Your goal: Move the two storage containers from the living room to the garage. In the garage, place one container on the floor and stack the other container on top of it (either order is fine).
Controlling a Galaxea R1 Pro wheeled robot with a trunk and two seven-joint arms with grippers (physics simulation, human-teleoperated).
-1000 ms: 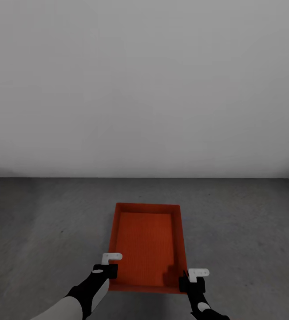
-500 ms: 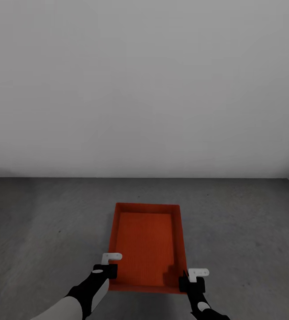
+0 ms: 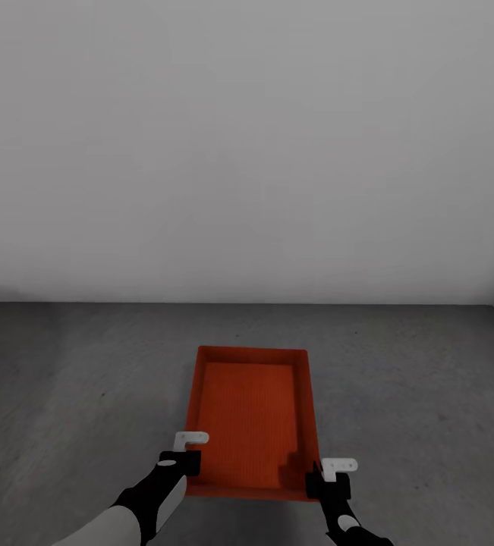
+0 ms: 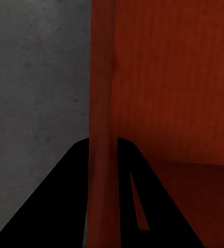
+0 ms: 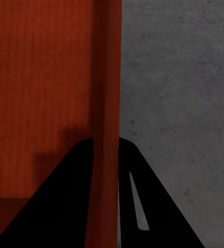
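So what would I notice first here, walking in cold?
The orange-red bin, open-topped and empty, low in the middle of the head view against the dark grey floor. Next, the left pincer and right pincer, each clamped on a side wall near the bin's near corners; the wrist views show a wall between each pair of fingers. Behind is a plain white wall.

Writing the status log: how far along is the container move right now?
Done: the robot is in the garage, on grey concrete floor before a white wall. In hand: one storage container, left gripper and right gripper each clamped on a side wall. Whether it rests on the floor I cannot tell. Left: release it and stack the second container.
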